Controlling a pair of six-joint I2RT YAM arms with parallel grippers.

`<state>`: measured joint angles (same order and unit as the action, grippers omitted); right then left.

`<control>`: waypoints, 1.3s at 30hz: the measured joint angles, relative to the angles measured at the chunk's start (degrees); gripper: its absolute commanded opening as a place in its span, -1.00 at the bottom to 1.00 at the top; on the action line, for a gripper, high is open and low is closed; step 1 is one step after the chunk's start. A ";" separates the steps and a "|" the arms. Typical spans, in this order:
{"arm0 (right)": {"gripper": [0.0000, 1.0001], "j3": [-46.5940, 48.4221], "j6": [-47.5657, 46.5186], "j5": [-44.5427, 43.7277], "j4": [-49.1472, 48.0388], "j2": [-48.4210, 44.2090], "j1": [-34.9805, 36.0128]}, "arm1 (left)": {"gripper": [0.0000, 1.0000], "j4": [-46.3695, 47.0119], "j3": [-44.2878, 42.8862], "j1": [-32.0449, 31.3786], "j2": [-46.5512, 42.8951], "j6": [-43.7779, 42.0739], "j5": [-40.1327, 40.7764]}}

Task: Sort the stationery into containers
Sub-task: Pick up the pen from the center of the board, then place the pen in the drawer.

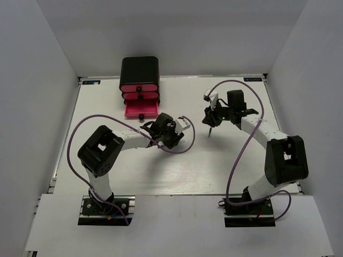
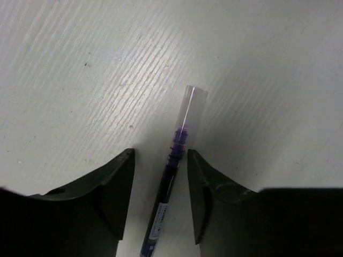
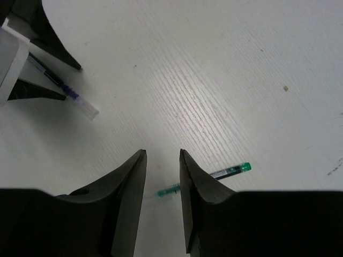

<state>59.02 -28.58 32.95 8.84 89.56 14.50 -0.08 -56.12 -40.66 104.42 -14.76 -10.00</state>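
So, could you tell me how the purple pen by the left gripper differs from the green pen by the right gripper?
The purple pen has a clear cap; the green pen has a green end. The purple pen runs lengthwise between the left gripper's fingers, while the green pen lies crosswise under the right gripper, partly hidden by one finger. Both are thin pens.

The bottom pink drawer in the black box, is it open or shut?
Open. The bottom pink drawer sticks out in front of the two pink drawers above it in the black rounded box.
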 measured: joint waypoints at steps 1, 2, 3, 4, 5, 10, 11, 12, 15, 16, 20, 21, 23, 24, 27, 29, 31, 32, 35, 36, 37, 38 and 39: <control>-0.25 0.00 0.26 0.13 -0.09 0.00 -0.26 | -0.18 -0.20 -0.11 -0.52 0.00 -0.22 0.59; -0.25 -0.02 0.57 0.24 -0.11 0.00 -0.44 | -0.30 -0.52 -0.28 -0.96 0.04 -0.35 1.29; -0.25 -0.02 0.85 0.26 -0.15 0.00 -0.68 | -0.40 -0.90 -0.59 -1.25 0.11 -0.26 2.12; -0.25 -0.02 1.09 0.31 -0.28 0.00 -0.83 | -0.52 -1.33 -0.87 -1.57 0.22 0.07 2.78; -0.17 -0.02 1.22 0.31 -0.39 0.00 -0.96 | -0.55 -1.79 -1.20 -1.86 0.35 0.50 3.34; 0.81 -0.68 0.90 0.13 -0.79 0.00 -1.29 | -0.75 -4.02 -2.32 0.02 0.48 4.20 3.80; 0.81 -1.05 0.28 -0.07 -0.94 0.00 -1.31 | -0.78 -4.98 -2.93 0.76 0.61 4.76 3.78; 0.81 -1.46 -0.26 -0.22 -1.11 0.00 -1.31 | -0.78 -5.95 -3.63 1.53 0.90 5.22 3.50; 0.81 -2.71 -1.03 -0.74 -1.29 0.00 -1.31 | -0.80 -8.02 -5.33 3.93 1.46 6.51 3.39; 0.81 -3.10 -1.27 -1.05 -1.36 0.00 -1.31 | -0.80 -8.72 -5.84 4.79 1.46 6.91 3.41; 0.81 -3.93 -1.84 -1.73 -1.42 0.00 -1.31 | -0.84 -9.90 -8.17 8.50 1.46 8.00 3.28; 0.81 -4.09 -1.86 -1.77 -1.68 -0.07 -1.31 | -0.84 -9.88 -8.85 9.55 1.44 8.17 3.17; 0.81 -4.33 -1.88 -1.92 -1.86 -0.07 -1.31 | -0.84 -9.18 -9.40 11.37 0.85 7.61 2.91; 0.81 -4.52 -1.90 -1.97 -1.99 -0.09 -1.31 | -0.84 -8.55 -9.22 12.35 0.11 6.78 2.86; 0.81 -4.87 -1.90 -2.14 -2.29 -0.13 -1.31 | -0.84 -6.32 -8.20 14.23 -2.84 2.67 2.51; 0.81 -5.14 -1.88 -2.19 -2.71 -0.17 -1.31 | -0.84 -5.11 -8.15 14.69 -4.46 -0.17 2.40; 0.81 -5.33 -1.88 -2.16 -2.89 -0.20 -1.33 | -0.84 -4.35 -8.74 15.32 -5.25 -3.23 2.27; 0.81 -5.35 -1.88 -2.16 -2.91 -0.20 -1.33 | -0.84 -4.20 -9.44 15.58 -5.29 -4.59 2.27; 0.81 -5.38 -1.88 -2.19 -3.02 -0.20 -1.31 | -0.84 -4.22 -11.45 16.74 -5.14 -8.90 2.08; 0.81 -5.38 -1.88 -2.16 -3.02 -0.22 -1.31 | -0.84 -4.15 -12.20 17.11 -4.98 -10.64 2.10; 0.81 -5.38 -1.88 -2.19 -2.99 -0.22 -1.31 | -0.84 -3.96 -12.98 17.40 -4.68 -12.13 2.12; 0.81 -5.38 -1.88 -2.19 -2.99 -0.22 -1.33 | -0.84 -3.85 -13.79 17.77 -4.22 -13.40 2.23; 0.81 -5.38 -1.88 -2.19 -3.02 -0.22 -1.33 | -0.84 -3.76 -14.71 18.08 -3.52 -14.71 2.38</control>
<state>53.65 -30.46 30.76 5.82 89.34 13.17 -3.84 -70.83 -22.59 100.90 -29.47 -7.62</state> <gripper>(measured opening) 0.902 0.207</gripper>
